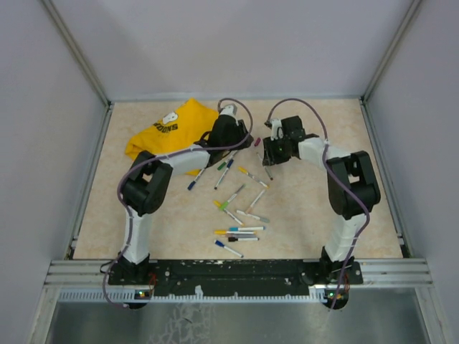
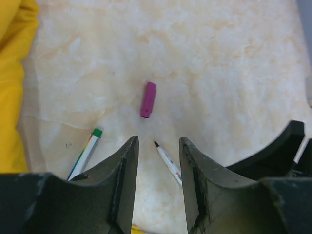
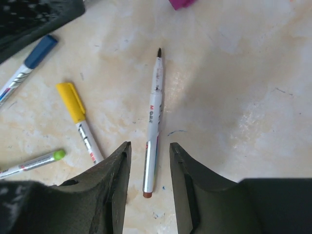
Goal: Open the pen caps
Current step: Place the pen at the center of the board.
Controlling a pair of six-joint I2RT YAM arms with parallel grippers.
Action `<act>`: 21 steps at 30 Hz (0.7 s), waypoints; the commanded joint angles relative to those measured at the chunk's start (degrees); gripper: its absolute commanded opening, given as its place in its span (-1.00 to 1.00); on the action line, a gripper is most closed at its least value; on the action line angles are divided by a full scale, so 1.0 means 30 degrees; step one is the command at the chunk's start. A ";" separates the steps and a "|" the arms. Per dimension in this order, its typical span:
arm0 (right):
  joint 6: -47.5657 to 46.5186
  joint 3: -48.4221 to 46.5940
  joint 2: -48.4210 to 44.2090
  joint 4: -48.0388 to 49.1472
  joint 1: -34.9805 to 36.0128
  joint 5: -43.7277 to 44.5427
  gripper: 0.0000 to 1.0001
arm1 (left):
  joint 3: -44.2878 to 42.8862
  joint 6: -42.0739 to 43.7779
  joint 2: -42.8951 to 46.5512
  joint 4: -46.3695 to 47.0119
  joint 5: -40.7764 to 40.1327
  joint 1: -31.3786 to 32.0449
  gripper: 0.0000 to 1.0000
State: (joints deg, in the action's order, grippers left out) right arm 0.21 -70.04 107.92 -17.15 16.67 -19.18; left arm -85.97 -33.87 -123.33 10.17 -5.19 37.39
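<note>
A magenta pen cap (image 2: 148, 99) lies loose on the table just beyond my left gripper (image 2: 158, 141), which is open and holds nothing. An uncapped pen (image 2: 169, 164) lies on the table under its jaws. The same pen (image 3: 153, 114) lies tip away between the jaws of my right gripper (image 3: 149, 145), which is open and does not touch it. The cap's edge (image 3: 180, 4) shows at the top of the right wrist view. From above, the left gripper (image 1: 250, 143) and right gripper (image 1: 266, 156) sit close together beside the cap (image 1: 257, 142).
A yellow T-shirt (image 1: 172, 132) lies at the back left. Several capped pens (image 1: 237, 211) are scattered in the middle. Near my right gripper lie a yellow-capped pen (image 3: 78, 117), a blue-capped pen (image 3: 29, 63) and a green-ended pen (image 3: 34, 161). A green-ended pen (image 2: 87, 151) lies left of my left fingers.
</note>
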 commanded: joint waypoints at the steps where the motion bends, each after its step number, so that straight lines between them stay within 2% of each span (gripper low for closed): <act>1: -0.1472 0.0169 -0.2337 0.0051 0.0039 -0.1190 -0.23 | 0.2266 0.1726 0.3081 0.4344 0.1229 0.0018 -0.10; 3: -0.2091 0.0420 -0.2940 -0.0057 0.0026 -0.1847 -0.23 | 0.4444 0.2975 0.4270 0.6133 0.2626 -0.0024 -0.08; 5: -0.2903 0.0667 -0.3460 -0.0255 0.0032 -0.2793 -0.23 | 0.7072 0.4064 0.5645 0.9246 0.5715 -0.0332 0.03; 8: -0.4135 0.1014 -0.4206 -0.0742 0.0018 -0.4624 -0.22 | 1.1145 0.3926 0.7619 1.4547 0.9371 -0.1090 0.16; 10: -0.4807 0.1267 -0.5033 -0.0860 0.0024 -0.5782 -0.22 | 1.2990 0.3945 0.8865 1.6235 1.0802 -0.1516 0.25; 13: -0.5457 0.1581 -0.5657 -0.0891 0.0026 -0.6847 -0.21 | 1.4579 0.4961 1.0932 1.4742 1.0691 -0.1793 0.38; 19: -0.6166 0.1726 -0.5793 -0.1045 0.0055 -0.7783 -0.06 | 1.6676 0.7980 1.5344 0.8813 0.6905 -0.1798 0.52; 21: -0.6367 0.1733 -0.5613 -0.1002 0.0173 -0.7353 -0.01 | 1.7578 0.8711 1.6756 0.7816 0.5639 -0.1794 0.64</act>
State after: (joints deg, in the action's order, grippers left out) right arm -15.99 -64.86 92.55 -20.88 16.69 -39.55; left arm -36.97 -14.90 -80.03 41.50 18.76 31.88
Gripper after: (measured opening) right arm 0.476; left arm 0.786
